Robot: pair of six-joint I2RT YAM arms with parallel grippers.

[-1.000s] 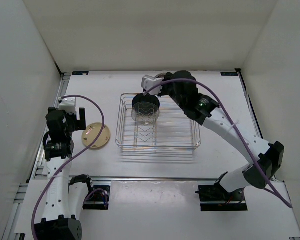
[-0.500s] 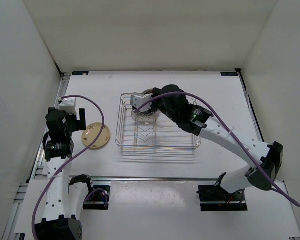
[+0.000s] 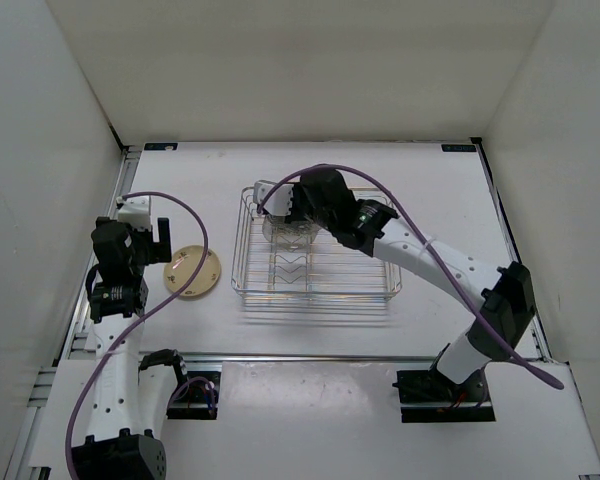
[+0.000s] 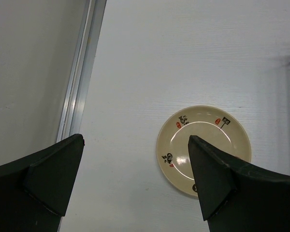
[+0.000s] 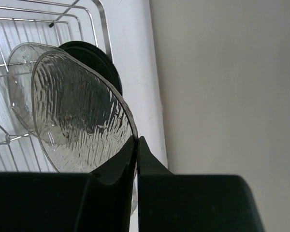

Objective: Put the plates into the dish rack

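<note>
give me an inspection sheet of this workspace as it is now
surface: plain white table
job's things: silver wire dish rack; glossy black plate and clear ribbed plate stand in it; second clear ribbed plate held at it; cream-tan plate flat on table
clutter: nothing seen
grippers: right gripper shut on second plate's rim; left gripper open above table by cream-tan plate
cables: purple cables loop along both arms
surroundings: white walls on three sides

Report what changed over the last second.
The right end effector, shut on a clear plate, swung left and in over the dish rack's far-left end, near the black plate. The left end effector, open above the cream plate, stayed put.
</note>
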